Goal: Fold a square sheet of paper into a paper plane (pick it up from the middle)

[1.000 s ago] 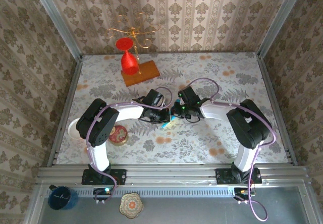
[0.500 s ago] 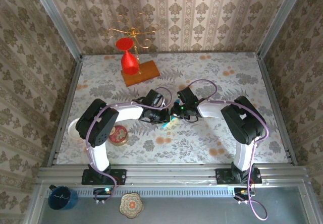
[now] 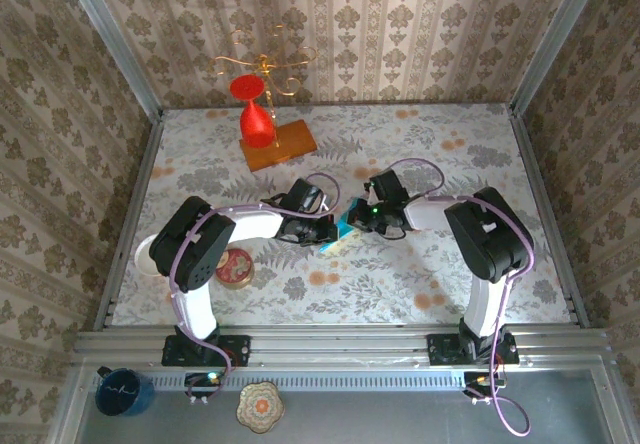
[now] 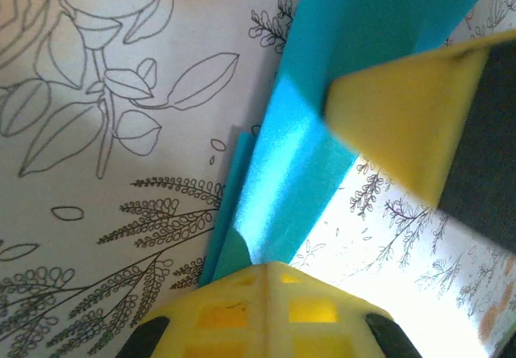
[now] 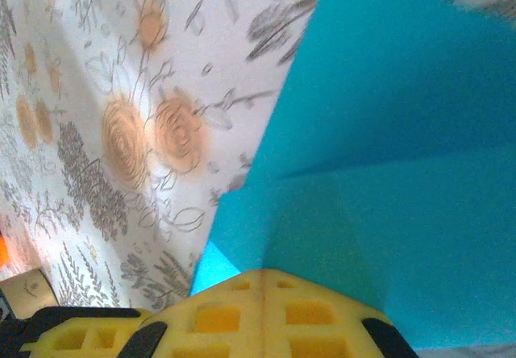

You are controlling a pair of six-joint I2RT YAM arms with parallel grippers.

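The square sheet of paper [image 3: 343,231] is teal-blue, folded and creased, and sits at the table's middle between my two grippers. My left gripper [image 3: 328,232] reaches it from the left, my right gripper [image 3: 360,222] from the right. In the left wrist view the paper [image 4: 298,156] runs as a narrow folded strip from my shut left gripper [image 4: 266,273] up to the right gripper's yellow fingertip [image 4: 403,124]. In the right wrist view the creased paper [image 5: 403,172] spreads out from my shut right gripper [image 5: 264,277], its folds meeting at the tips.
A red glass [image 3: 256,114] hangs upside down over an orange wooden block [image 3: 285,144] at the back left, from a gold wire stand [image 3: 265,64]. A round tin [image 3: 236,268] and a white bowl [image 3: 145,256] lie by the left arm. Patterned walls close three sides.
My right gripper has shifted a little to the right, and more teal paper now shows between the two grippers. The left arm has stayed put.
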